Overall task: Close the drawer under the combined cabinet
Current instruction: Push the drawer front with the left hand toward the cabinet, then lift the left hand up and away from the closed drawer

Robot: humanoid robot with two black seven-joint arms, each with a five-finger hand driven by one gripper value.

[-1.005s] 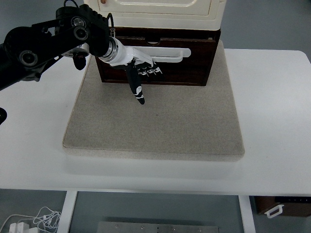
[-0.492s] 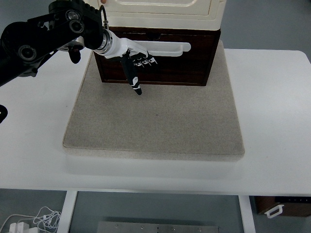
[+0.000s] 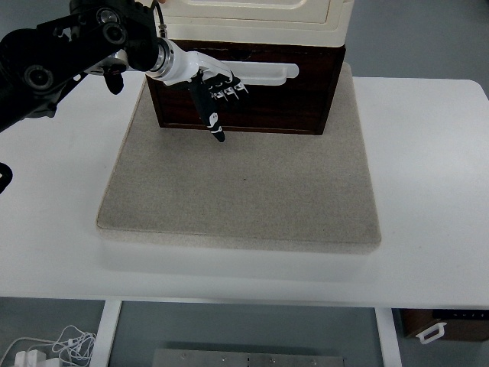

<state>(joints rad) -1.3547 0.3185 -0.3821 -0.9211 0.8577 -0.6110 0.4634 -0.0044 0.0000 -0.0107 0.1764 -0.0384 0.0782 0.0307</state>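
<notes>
A cream cabinet (image 3: pixel 252 15) stands at the back of a grey mat (image 3: pixel 244 183), with a dark brown drawer (image 3: pixel 306 99) under it carrying a long white handle (image 3: pixel 271 73). The drawer front sticks out only slightly past the cabinet. My left hand (image 3: pixel 218 95) lies flat against the left part of the drawer front, just under the handle. Its fingers are spread and hold nothing; one black finger (image 3: pixel 214 122) points down toward the mat. The left arm (image 3: pixel 69 53) comes in from the upper left.
The mat lies on a white table (image 3: pixel 435 153). A brown box (image 3: pixel 447 325) sits on the floor at the lower right. White cables (image 3: pixel 53 348) lie on the floor at the lower left.
The drawer front has slid back toward the cabinet. My left hand moved up and back with it, staying against the front.
</notes>
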